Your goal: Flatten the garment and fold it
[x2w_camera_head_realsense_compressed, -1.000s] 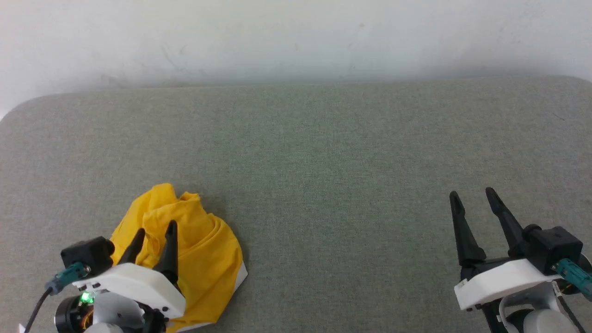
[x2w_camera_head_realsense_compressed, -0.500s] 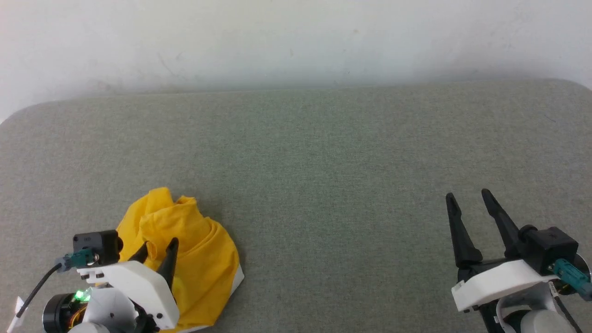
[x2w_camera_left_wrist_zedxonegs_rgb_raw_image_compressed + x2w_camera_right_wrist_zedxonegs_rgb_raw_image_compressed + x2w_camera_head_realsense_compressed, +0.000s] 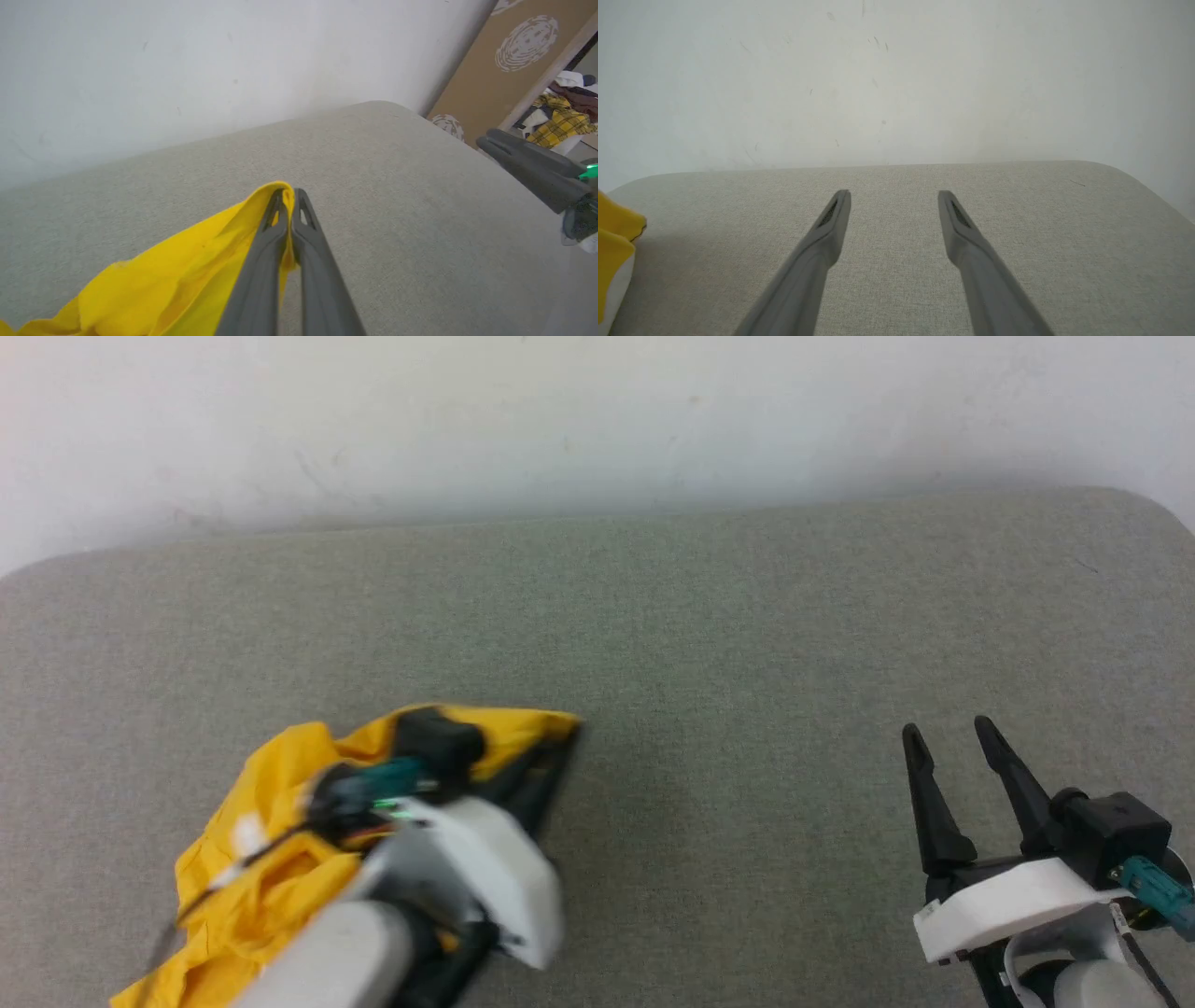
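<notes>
Pinching yellow garment (image 3: 177,280), left gripper (image 3: 290,193)

garment (image 3: 271,784): soft matt cloth | table (image 3: 747,644): rough woven fabric

Two grippers: the left gripper (image 3: 290,195), fingers closed on cloth, and the right gripper (image 3: 949,733), fingers spread. One yellow garment (image 3: 280,770) trails back from the left gripper's tips; one grey table (image 3: 747,635) lies beneath both, with one white wall (image 3: 597,420) beyond their tips.
</notes>
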Tool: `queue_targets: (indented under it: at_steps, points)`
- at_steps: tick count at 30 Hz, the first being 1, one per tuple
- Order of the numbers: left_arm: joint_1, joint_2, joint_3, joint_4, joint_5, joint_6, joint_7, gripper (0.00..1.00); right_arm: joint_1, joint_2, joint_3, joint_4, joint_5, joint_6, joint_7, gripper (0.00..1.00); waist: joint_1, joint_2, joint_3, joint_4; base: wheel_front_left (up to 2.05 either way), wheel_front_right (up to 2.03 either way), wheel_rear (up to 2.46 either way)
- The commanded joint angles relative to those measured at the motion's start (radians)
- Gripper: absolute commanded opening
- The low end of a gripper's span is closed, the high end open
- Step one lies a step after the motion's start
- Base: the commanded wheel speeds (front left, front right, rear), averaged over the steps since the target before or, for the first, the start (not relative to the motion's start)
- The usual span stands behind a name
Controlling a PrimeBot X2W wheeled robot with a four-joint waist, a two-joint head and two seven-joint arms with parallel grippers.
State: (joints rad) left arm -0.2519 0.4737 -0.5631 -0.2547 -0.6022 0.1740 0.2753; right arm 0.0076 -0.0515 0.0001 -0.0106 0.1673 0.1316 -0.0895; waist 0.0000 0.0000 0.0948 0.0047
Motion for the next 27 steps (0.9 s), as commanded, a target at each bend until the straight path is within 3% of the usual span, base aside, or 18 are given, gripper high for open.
queue_targets:
  at_steps: [1, 6, 11, 12, 13, 14, 17, 22, 27]
  points:
    - [-0.039, -0.041, -0.047, 0.025, 0.013, -0.031, 0.006, 0.00, -0.006, 0.001, -0.002, -0.005, -0.004, -0.001, 0.000, 1.00, 0.0000, 0.0000, 0.015, -0.009, 0.00, 0.00, 0.00]
    - [-0.116, -0.194, -0.203, 0.215, 0.020, -0.130, 0.009, 0.00, -0.015, 0.001, -0.001, -0.010, -0.006, -0.001, 0.002, 1.00, 0.0000, 0.0000, 0.049, -0.033, 0.00, 0.00, 0.00]
    - [-0.122, -0.275, -0.254, 0.461, 0.001, -0.188, -0.036, 0.00, -0.020, 0.001, 0.000, -0.007, -0.004, -0.001, 0.000, 1.00, 0.0000, 0.0000, 0.071, -0.051, 0.00, 0.00, 0.00]
    - [-0.122, -0.286, -0.259, 0.497, -0.002, -0.198, -0.048, 0.10, -0.020, 0.001, -0.002, -0.007, -0.004, -0.001, -0.001, 1.00, 0.0000, 0.0000, 0.073, -0.052, 0.00, 0.00, 0.00]
    - [-0.124, -0.295, -0.262, 0.525, -0.002, -0.206, -0.064, 0.65, -0.020, 0.001, -0.004, -0.006, -0.004, -0.001, -0.002, 1.00, 0.0000, 0.0000, 0.075, -0.051, 0.00, 0.00, 0.00]
    - [-0.127, -0.300, -0.267, 0.549, 0.003, -0.212, -0.078, 1.00, -0.020, 0.001, -0.007, -0.006, -0.005, -0.001, -0.003, 1.00, 0.0000, 0.0000, 0.075, -0.050, 0.00, 0.00, 0.00]
    - [-0.129, -0.313, -0.251, 0.573, 0.006, -0.215, -0.153, 1.00, -0.020, 0.001, -0.014, -0.001, -0.008, -0.001, -0.003, 1.00, 0.0000, 0.0000, 0.067, -0.038, 0.00, 0.00, 0.00]
    - [-0.110, -0.303, -0.186, 0.498, 0.021, -0.186, -0.332, 1.00, -0.010, 0.001, -0.018, 0.002, -0.012, -0.001, 0.000, 1.00, 0.0000, 0.0000, 0.037, -0.004, 0.00, 0.00, 0.00]
    - [-0.071, -0.254, -0.090, 0.423, 0.040, -0.121, -0.481, 1.00, -0.006, 0.001, -0.014, 0.001, -0.017, -0.001, 0.006, 1.00, 0.0000, 0.0000, 0.015, 0.022, 0.00, 0.00, 0.00]
